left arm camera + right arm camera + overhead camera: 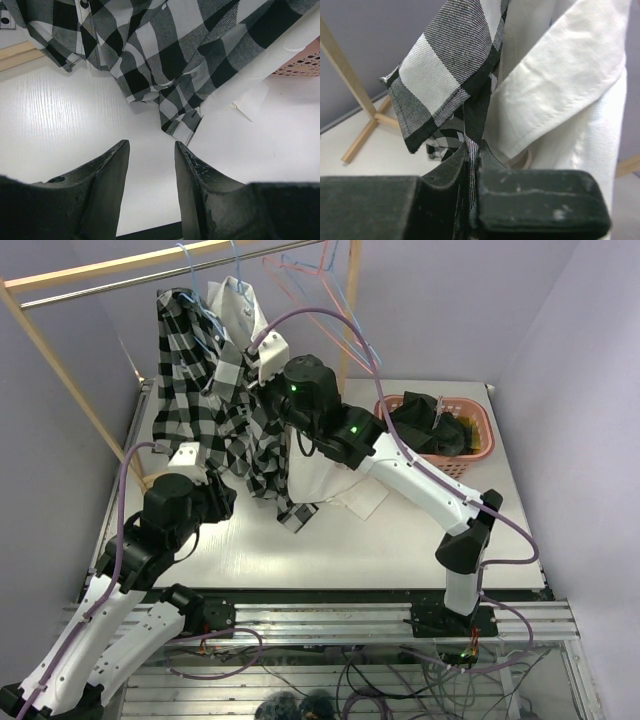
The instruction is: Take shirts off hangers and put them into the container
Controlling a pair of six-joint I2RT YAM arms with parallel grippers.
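Far left: wooden rack (60, 370) standing on table (400, 540). Left gripper (150, 150) well above tabletop, jaws about half apart, holding nothing, just short of trailing hem of checked flannel (190, 360). Flannel on light blue hanger (197, 280) at left of rod, not yet off, hanging in a twist down to table level. Behind and right of it, white shirt (240, 302), also up on rack, lower part resting on table. Centre: right gripper (472, 160) pinched tight on 1 thin fold of flannel edge, white shirt's front band just beside. Right: empty pink hangers (300, 270) on rod; pink basket (478, 462) at right end of table, already holding dark clothing (425, 420), well apart from both shirts. Risks, as judged: with so slim a bite, likely to slip free under a firm tug; if pulled on 1 side only, likely to slide hanger along rod or unhook it and bring wire down with cloth; if buttoned at neck (cannot tell), likely to jam on hanger shoulders; could snag white shirt alongside and drag both; could rock the light rack; could foul purple cable (330, 320) looping near rod. No support on hanger from idle left gripper. Writing: none readable, no brand or label legible in any view; only 2 green lights (293, 390) on right arm.
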